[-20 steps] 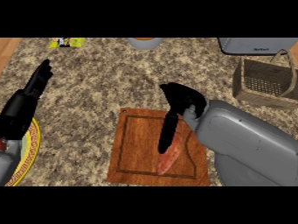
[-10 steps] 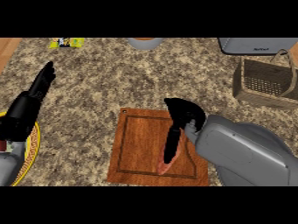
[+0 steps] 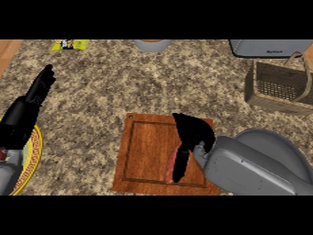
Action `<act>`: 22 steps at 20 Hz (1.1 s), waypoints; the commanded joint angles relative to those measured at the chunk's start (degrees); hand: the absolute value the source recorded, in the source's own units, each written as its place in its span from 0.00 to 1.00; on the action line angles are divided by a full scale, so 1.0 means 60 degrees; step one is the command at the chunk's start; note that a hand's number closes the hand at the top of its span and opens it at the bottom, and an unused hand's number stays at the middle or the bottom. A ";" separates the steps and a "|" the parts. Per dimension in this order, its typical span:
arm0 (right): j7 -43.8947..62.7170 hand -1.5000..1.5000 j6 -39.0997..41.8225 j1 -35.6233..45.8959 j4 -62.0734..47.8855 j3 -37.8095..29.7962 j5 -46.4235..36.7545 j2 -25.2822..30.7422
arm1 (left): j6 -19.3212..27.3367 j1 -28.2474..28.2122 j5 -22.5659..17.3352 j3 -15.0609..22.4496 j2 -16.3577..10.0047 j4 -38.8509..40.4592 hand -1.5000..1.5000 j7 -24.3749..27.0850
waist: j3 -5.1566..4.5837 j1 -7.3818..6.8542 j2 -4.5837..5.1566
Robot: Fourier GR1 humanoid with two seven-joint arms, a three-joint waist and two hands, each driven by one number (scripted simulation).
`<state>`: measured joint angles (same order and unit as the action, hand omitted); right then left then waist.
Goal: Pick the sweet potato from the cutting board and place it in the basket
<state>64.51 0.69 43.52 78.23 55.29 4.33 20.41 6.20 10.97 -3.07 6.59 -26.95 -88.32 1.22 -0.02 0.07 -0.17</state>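
Observation:
A reddish sweet potato lies on the right part of the wooden cutting board, mostly hidden under my right hand. That hand hangs over it with only its thumb pointing down along the potato; I see no touch and no curl round it. The wicker basket with its handle stands at the right, well beyond the board. My left hand rests at the left with straight fingers pointing up, holding nothing.
A yellow-rimmed plate lies at the left edge under my left forearm. A grey appliance stands behind the basket, a grey bowl at the top centre and a yellow packet at the top left.
My right hand has sunk lower and nearer along the board, so its thumb now covers most of the sweet potato. The left hand has barely moved.

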 commanded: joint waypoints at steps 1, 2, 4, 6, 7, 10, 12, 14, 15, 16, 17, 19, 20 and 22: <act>0.1090 0.00 -0.0227 -0.0748 0.0222 0.0085 -0.0753 -0.0166 | 0.0027 -0.0342 0.0119 -0.0079 0.0101 -0.0607 0.50 -0.0246 | 0.0003 -0.0020 -0.0006; 0.0889 0.00 0.0021 -0.0621 -0.0171 -0.0157 -0.0786 -0.0254 | -0.0301 -0.0321 0.0025 -0.0222 0.0086 0.0001 0.50 0.0313 | 0.0000 -0.0020 0.0017; 0.1292 0.00 -0.0334 -0.0890 0.0295 -0.0131 -0.1188 -0.0593 | -0.0005 0.0092 0.0414 0.0056 0.0317 -0.0322 0.50 -0.0478 | 0.0003 0.0027 -0.0001; 0.1380 0.00 0.0013 -0.0519 -0.0288 -0.0557 -0.1062 -0.1064 | -0.0427 0.0112 0.0022 -0.0421 -0.0028 -0.0560 0.50 -0.0535 | 0.0002 -0.0046 0.0009; 0.0529 0.00 0.0155 -0.0704 -0.0905 -0.0749 -0.1228 -0.0866 | -0.0190 -0.0344 0.0354 -0.0203 0.0261 -0.0594 0.50 -0.0153 | 0.0003 -0.0071 0.0023; 0.0697 0.00 -0.0096 -0.0995 -0.0966 -0.0735 -0.1727 -0.1283 | -0.0209 -0.0331 0.0402 -0.0265 0.0243 -0.1046 0.50 -0.0693 | 0.0006 -0.0088 0.0011; 0.0613 0.00 0.0449 -0.0909 -0.1021 -0.1123 -0.1643 -0.1289 | -0.0468 -0.0229 0.0361 -0.0542 0.0314 -0.0133 0.50 0.0020 | 0.0001 -0.0051 0.0029; 0.0623 0.00 0.0134 -0.1738 -0.0464 -0.0674 -0.2191 -0.1139 | -0.0617 0.0068 0.0421 -0.0578 0.0388 0.0206 0.50 0.0204 | 0.0000 0.0020 0.0021; 0.1089 0.00 0.0317 -0.1435 -0.0337 -0.0982 -0.2158 -0.1519 | -0.0354 0.0405 0.0559 -0.0401 0.0676 -0.0065 0.50 -0.0539 | 0.0002 0.0012 0.0016; 0.0439 0.00 0.0327 -0.1680 -0.0911 -0.0961 -0.2197 -0.1345 | -0.0432 -0.0431 0.0622 -0.0357 0.0755 0.0095 0.50 0.0499 | 0.0000 -0.0032 0.0026; 0.0980 0.00 0.0851 -0.1312 -0.0701 -0.1300 -0.1911 -0.1395 | -0.0593 0.0294 0.0518 -0.0620 0.0536 0.0336 0.50 -0.0052 | 0.0000 0.0002 0.0025; 0.0829 0.00 0.0350 -0.1787 -0.0912 -0.0993 -0.2515 -0.1612 | -0.0390 0.0251 0.0747 -0.0404 0.0816 0.0077 0.50 -0.0166 | 0.0002 -0.0007 0.0024; 0.0983 0.00 0.0384 -0.2417 0.0264 -0.1070 -0.2541 -0.1062 | -0.0827 -0.0298 0.0402 -0.0814 0.0394 -0.0358 0.50 -0.0033 | 0.0002 0.0004 -0.0003; 0.0289 0.00 0.0467 -0.2249 -0.0874 -0.1389 -0.2872 -0.1432 | -0.0605 0.0088 0.0806 -0.0660 0.0759 0.0166 0.50 0.0049 | 0.0002 -0.0012 0.0026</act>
<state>62.62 2.26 31.30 74.80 48.88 -10.43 12.93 2.85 11.18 0.55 2.96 -23.34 -88.18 0.96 -0.01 0.05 -0.06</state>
